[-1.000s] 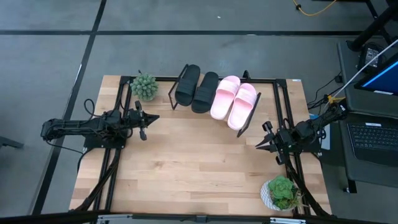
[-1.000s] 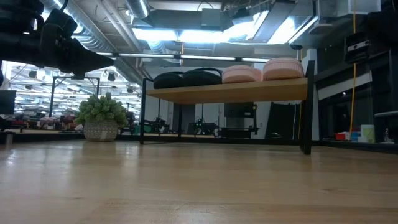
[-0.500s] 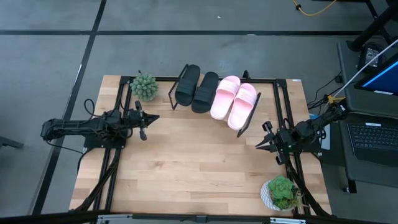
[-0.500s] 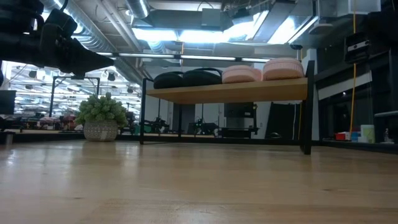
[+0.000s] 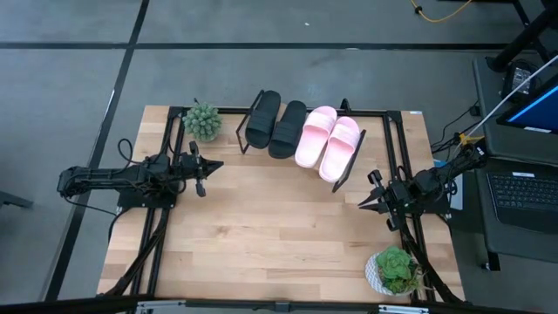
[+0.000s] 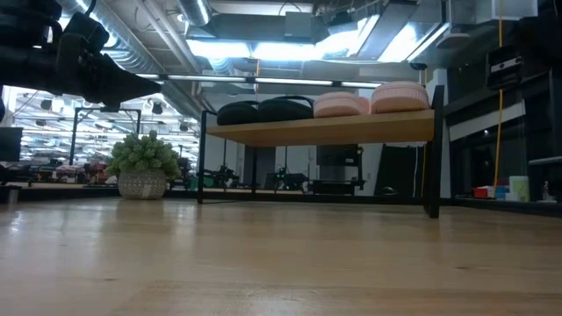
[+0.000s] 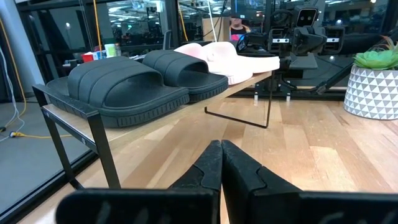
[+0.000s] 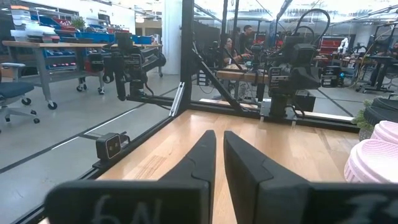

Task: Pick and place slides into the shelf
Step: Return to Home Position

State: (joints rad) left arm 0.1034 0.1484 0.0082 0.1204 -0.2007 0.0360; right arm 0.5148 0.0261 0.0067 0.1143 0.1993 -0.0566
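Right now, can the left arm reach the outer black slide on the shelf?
Probably yes. Only bare table lies between the left gripper and that black slide at the near end of the shelf; nothing blocks it. Gripper is shut.

Light wooden tabletop (image 5: 261,228) fills the middle. At its far left corner, a round spiky green plant (image 5: 202,119) in a pale patterned pot. At the near right corner, a leafy green plant in a white triangle-patterned pot (image 5: 397,269). Off the table's right side, an open dark laptop (image 5: 521,197). Grey floor with dark lines (image 5: 70,87) all round, and a yellow cable (image 5: 436,13) at the far end. Behind, a blue office chair (image 8: 12,98) beside a workbench (image 8: 56,46), and a seated person (image 8: 227,50).
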